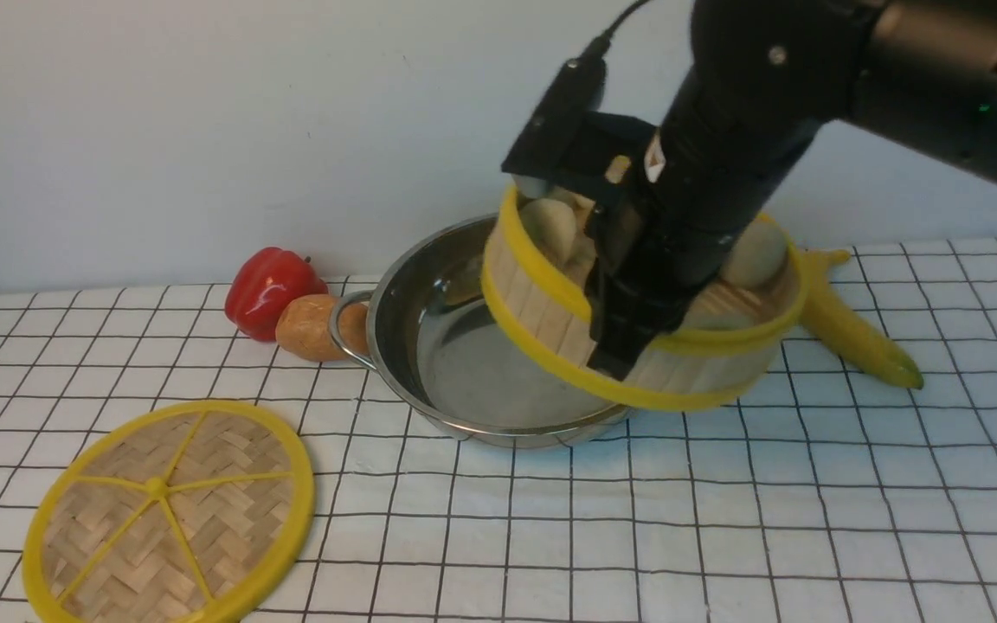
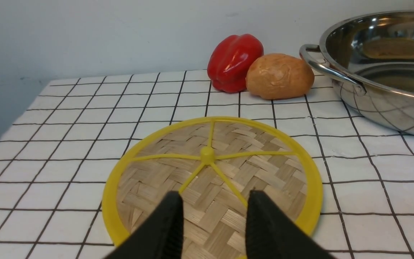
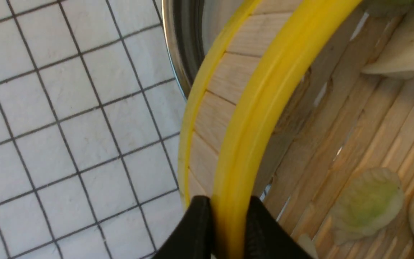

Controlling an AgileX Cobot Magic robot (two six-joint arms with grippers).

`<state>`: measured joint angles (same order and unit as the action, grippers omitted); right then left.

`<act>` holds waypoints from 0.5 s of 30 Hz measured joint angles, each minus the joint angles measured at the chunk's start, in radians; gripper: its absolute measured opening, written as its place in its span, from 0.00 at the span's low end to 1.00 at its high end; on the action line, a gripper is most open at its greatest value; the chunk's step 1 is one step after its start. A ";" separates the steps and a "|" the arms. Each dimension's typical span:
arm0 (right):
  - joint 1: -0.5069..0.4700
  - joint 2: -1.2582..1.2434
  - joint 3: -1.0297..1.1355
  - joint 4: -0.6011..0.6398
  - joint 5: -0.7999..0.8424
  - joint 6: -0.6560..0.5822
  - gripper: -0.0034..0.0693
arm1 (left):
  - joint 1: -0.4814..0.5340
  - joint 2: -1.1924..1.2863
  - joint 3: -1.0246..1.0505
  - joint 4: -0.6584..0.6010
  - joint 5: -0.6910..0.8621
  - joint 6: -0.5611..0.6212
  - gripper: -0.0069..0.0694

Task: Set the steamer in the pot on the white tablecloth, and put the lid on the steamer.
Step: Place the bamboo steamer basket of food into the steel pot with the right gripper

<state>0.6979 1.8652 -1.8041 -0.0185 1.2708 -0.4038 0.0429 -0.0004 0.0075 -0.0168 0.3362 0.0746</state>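
We are gripping the steamer [image 1: 550,320] with our right gripper [image 3: 227,210]. Its two black fingers [image 3: 196,233] are pinching the basket's near wall, one outside against the slats and one inside, with the yellow top rim between them. The steamer is hanging tilted, its left side raised, over the right part of the pot [image 1: 403,320] and is reaching out past the pot's right rim. Whether its bottom rim is touching the pot we cannot tell. White and green dumplings [image 1: 550,227] are lying inside on the slatted floor.

The pot is sitting on the tablecloth [image 1: 723,519], its left handle just beside a potato [image 1: 312,327], which is touching a red pepper [image 1: 269,290]. A banana [image 1: 853,333] is lying behind the steamer on the right. The lid [image 1: 170,510] is lying flat on the tablecloth at front left, well apart from the pot. Our left gripper [image 2: 214,201] is hovering short of the lid's near edge, fingers apart, holding nothing.
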 joint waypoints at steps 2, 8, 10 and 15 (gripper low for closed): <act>0.022 0.036 -0.044 -0.008 -0.003 -0.014 0.20 | 0.000 0.000 0.000 0.000 0.000 0.000 0.41; 0.058 0.182 -0.168 -0.032 -0.004 -0.078 0.20 | 0.000 0.000 0.000 0.000 0.000 0.000 0.41; 0.059 0.209 -0.188 -0.056 -0.004 -0.085 0.21 | 0.000 0.000 0.000 0.000 0.000 0.000 0.41; 0.057 0.282 -0.223 -0.146 -0.002 -0.098 0.22 | 0.000 0.000 0.000 0.000 0.000 0.000 0.41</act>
<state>0.7547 2.1468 -2.0267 -0.1640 1.2686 -0.5019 0.0429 -0.0004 0.0075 -0.0168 0.3362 0.0746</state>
